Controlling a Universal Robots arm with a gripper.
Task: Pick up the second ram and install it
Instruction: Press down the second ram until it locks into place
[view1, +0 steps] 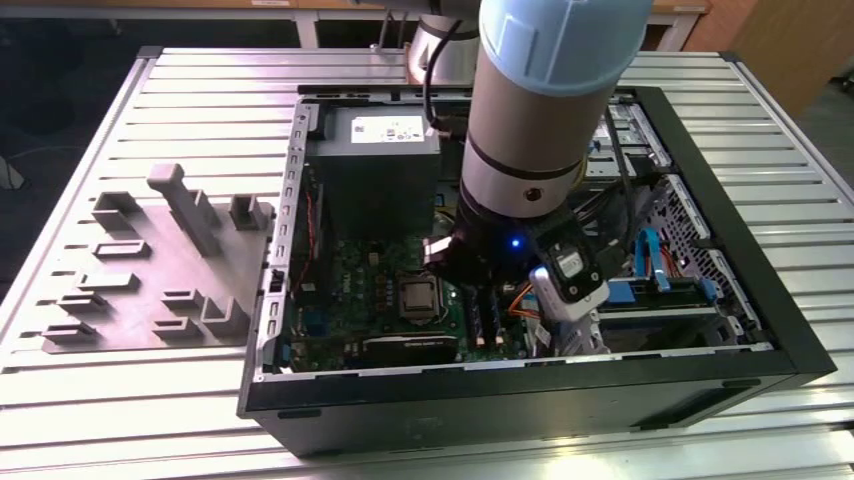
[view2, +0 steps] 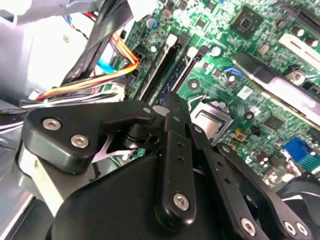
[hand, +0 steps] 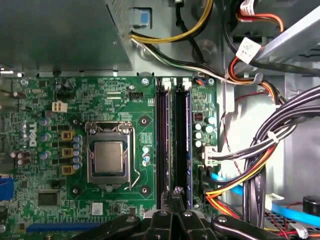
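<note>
Four long black memory slots lie side by side on the green motherboard (hand: 60, 100), beside the processor socket (hand: 109, 159). A thin dark stick with a bluish edge, which I take for the second ram (hand: 187, 150), stands edge-up in the slot farthest from the socket. My gripper (hand: 176, 192) is shut, its tips close together just above one end of the slots. I see nothing between the fingers. In the second wrist view the gripper (view2: 172, 102) hangs over the same slots (view2: 161, 62). In the exterior view the arm (view1: 534, 150) reaches down into the open computer case (view1: 747, 330).
A bundle of black, orange and blue cables (hand: 260, 165) runs close beside the slots. The grey power supply (view1: 380, 160) sits at the far end of the case. A grey parts fixture (view1: 160, 270) lies on the slatted table at the exterior view's left.
</note>
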